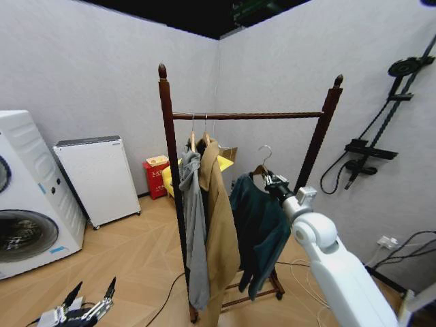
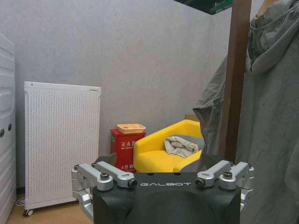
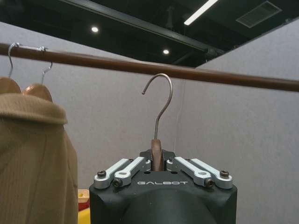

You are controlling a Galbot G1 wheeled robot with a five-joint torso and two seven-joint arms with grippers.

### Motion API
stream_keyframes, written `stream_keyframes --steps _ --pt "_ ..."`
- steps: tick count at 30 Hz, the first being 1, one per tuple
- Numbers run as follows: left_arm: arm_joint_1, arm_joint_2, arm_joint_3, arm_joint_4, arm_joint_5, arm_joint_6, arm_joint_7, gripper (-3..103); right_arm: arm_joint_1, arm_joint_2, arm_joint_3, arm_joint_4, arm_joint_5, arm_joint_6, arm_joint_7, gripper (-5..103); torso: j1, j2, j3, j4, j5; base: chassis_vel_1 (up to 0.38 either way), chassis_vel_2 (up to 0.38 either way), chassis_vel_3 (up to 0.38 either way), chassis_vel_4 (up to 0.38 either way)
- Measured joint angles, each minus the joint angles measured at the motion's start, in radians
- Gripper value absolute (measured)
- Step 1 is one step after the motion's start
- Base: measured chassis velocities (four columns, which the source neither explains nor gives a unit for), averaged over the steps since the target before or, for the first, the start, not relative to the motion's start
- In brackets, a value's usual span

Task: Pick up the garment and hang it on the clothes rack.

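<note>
The dark teal garment hangs from a wooden hanger whose metal hook points up, below the top bar of the dark wooden clothes rack. My right gripper is shut on the hanger's neck. In the right wrist view the hook rises just under the bar and is apart from it. My left gripper is parked low at the lower left, open and holding nothing, and is also seen in the left wrist view.
A grey hooded jacket and a long tan coat hang at the rack's left end. A washing machine, white appliance, red box and yellow chair stand behind. Cables lie on the floor.
</note>
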Motion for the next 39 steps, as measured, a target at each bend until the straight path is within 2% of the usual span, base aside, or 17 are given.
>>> stream_keyframes --steps 4,6,8,10,17,24,39 --pt "0.0 0.0 0.0 0.0 0.0 0.0 0.0 100 0.107 -0.009 -0.067 -0.042 0.021 -0.007 0.012 9 0.0 0.0 0.0 0.0003 0.0002 0.0 0.0 0.0 0.0" --pt "0.0 0.0 0.0 0.0 0.0 0.0 0.0 100 0.234 0.007 -0.139 -0.091 0.04 -0.021 0.025 9 0.0 0.0 0.0 0.0005 0.0003 0.0 0.0 0.0 0.0" --pt "0.0 0.0 0.0 0.0 0.0 0.0 0.0 100 0.269 0.014 -0.157 -0.104 0.049 -0.026 0.031 9 0.001 0.0 0.0 0.0008 0.0 0.0 0.0 0.0 0.0" --pt "0.0 0.0 0.0 0.0 0.0 0.0 0.0 100 0.374 0.055 -0.215 -0.16 0.094 -0.047 0.054 9 0.001 0.0 0.0 0.0009 -0.0005 0.0 0.0 0.0 0.0" --pt "0.0 0.0 0.0 0.0 0.0 0.0 0.0 100 0.5 0.146 -0.326 -0.306 0.165 -0.079 0.103 9 0.001 0.0 0.0 0.0006 0.0 0.0 0.0 0.0 0.0" --pt "0.0 0.0 0.0 0.0 0.0 0.0 0.0 100 0.535 0.184 -0.357 -0.374 0.164 -0.079 0.11 9 0.001 0.0 0.0 0.0007 -0.0001 0.0 0.0 0.0 0.0" --pt "0.0 0.0 0.0 0.0 0.0 0.0 0.0 100 0.53 0.178 -0.368 -0.372 0.18 -0.113 0.151 9 0.001 0.0 0.0 0.0005 0.0001 0.0 0.0 0.0 0.0"
